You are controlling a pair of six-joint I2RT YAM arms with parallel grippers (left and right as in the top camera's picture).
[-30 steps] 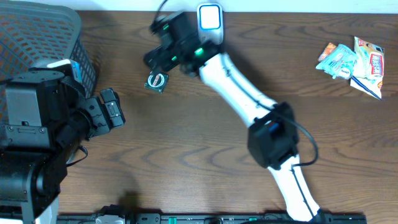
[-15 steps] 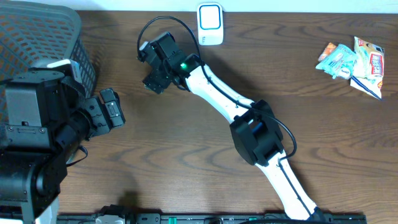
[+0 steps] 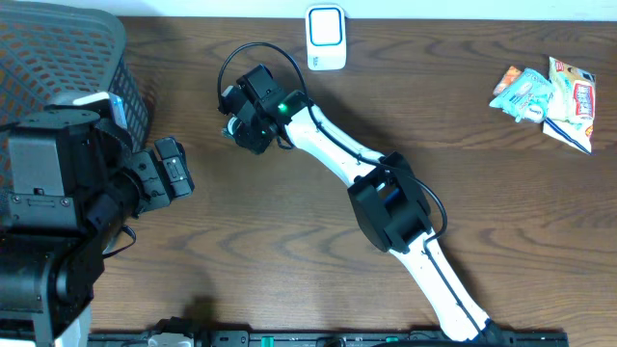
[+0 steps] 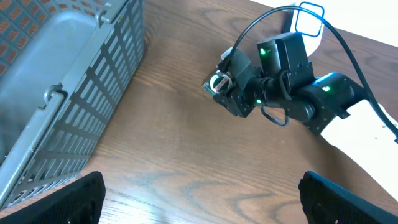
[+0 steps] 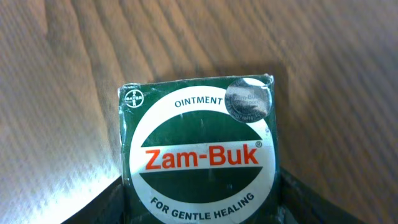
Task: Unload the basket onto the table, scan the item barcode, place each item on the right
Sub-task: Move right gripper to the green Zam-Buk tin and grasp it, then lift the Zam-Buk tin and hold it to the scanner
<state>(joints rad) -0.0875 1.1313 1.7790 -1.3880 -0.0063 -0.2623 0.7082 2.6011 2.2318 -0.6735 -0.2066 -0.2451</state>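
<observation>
The small green ointment box lies flat, label up, on the table near its far edge, left of the white scanner. It sits squarely between the fingers of the right claw, which flank its two sides closely; whether they pinch it yet I cannot tell. The left claw hangs spread wide by the left edge, well apart, so the lift looks to be the right arm's
</observation>
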